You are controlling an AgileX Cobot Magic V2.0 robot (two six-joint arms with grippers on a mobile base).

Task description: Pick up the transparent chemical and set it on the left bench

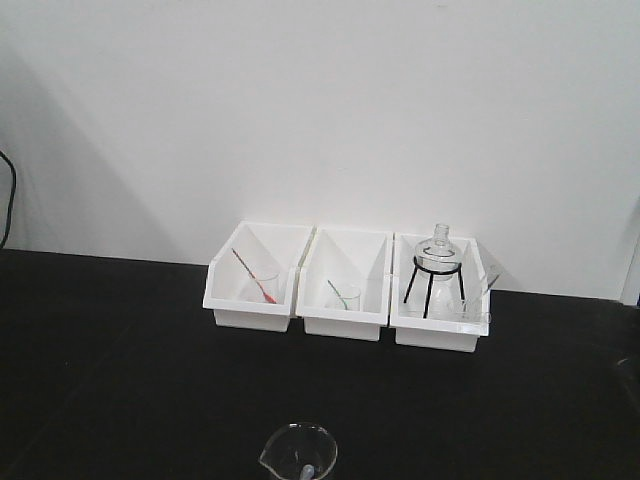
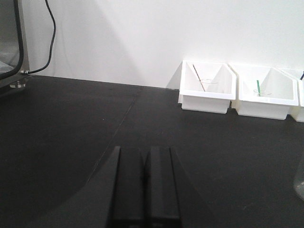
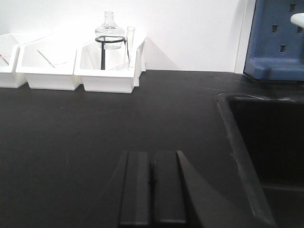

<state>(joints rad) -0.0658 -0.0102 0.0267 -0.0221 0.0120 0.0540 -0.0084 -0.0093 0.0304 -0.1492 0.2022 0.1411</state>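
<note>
The transparent chemical (image 1: 298, 452), a small clear beaker with a pour spout and a white-tipped piece inside, stands upright on the left bench (image 1: 120, 370) at the bottom edge of the front view. Its glass side also shows at the far right edge of the left wrist view as the beaker (image 2: 299, 183). My left gripper (image 2: 145, 151) is shut with nothing in it, low over the black worktop and left of the beaker. Over the same worktop, my right gripper (image 3: 152, 154) is shut on nothing. The beaker is out of the right wrist view.
Three white open-front bins (image 1: 343, 327) stand against the white wall. Two hold tiny beakers with coloured rods; the right one holds a round flask on a black tripod (image 1: 438, 255). A sunken black sink (image 3: 237, 137) lies right of my right gripper. A cable (image 2: 51, 33) hangs at far left.
</note>
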